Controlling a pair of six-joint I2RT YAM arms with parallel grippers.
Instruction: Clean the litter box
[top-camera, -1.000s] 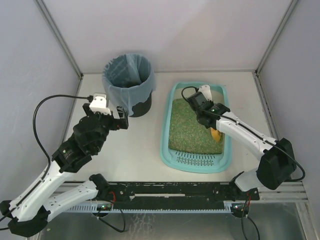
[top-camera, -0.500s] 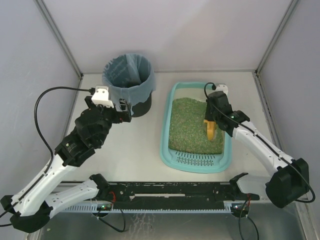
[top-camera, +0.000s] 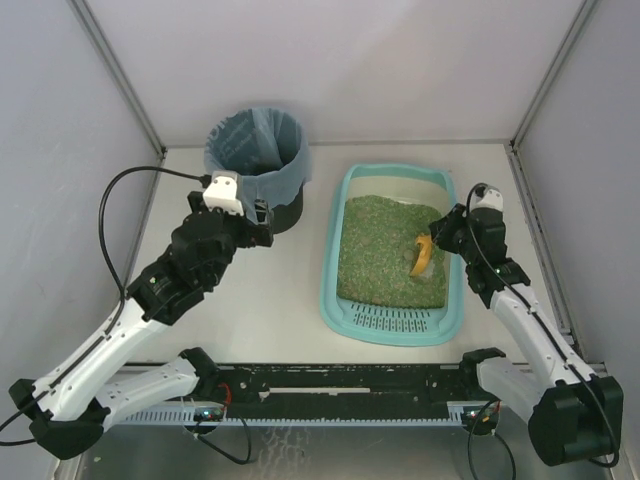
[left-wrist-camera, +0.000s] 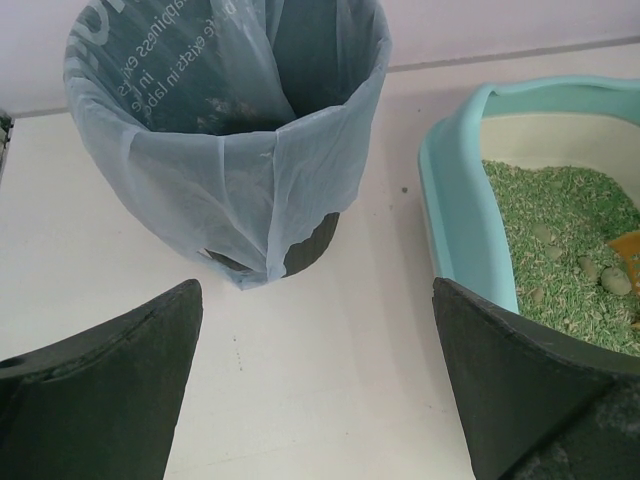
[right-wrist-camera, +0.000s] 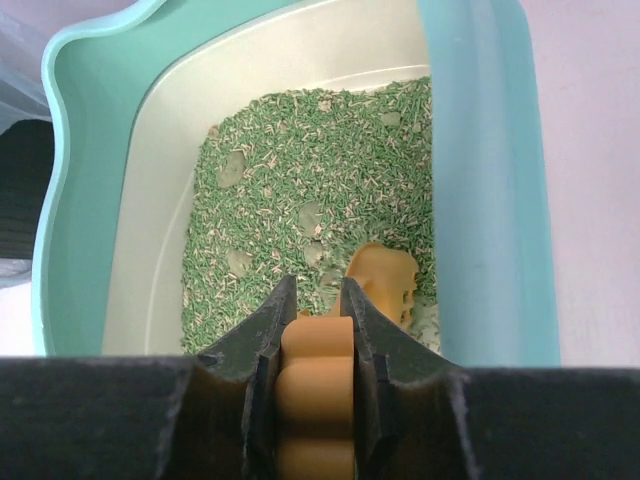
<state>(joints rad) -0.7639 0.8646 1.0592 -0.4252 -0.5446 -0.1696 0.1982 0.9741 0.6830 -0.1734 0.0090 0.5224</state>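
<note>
The light-teal litter box (top-camera: 392, 325) holds green litter and lies right of centre. An orange scoop (top-camera: 424, 258) has its slotted head down in the litter by the box's right wall. My right gripper (top-camera: 447, 238) hangs over the right rim, shut on the scoop's handle. In the right wrist view the gripper (right-wrist-camera: 318, 290) clamps the ribbed handle, and the scoop (right-wrist-camera: 385, 280) head lies among grey clumps (right-wrist-camera: 232, 168) inside the litter box (right-wrist-camera: 490, 150). My left gripper (top-camera: 255, 225) is open and empty above the bare table, between the bin and the box; in its wrist view the left gripper (left-wrist-camera: 316, 290) frames only table.
A round black bin (top-camera: 256, 165) lined with a blue bag stands at the back left, close ahead of the left gripper. The bin (left-wrist-camera: 225, 130) and the litter box's left wall (left-wrist-camera: 455, 200) flank the left wrist view. Booth walls close in the back and both sides.
My right gripper has turned with the scoop near the box's right rim. The left arm has moved forward and right, closer to the bin.
</note>
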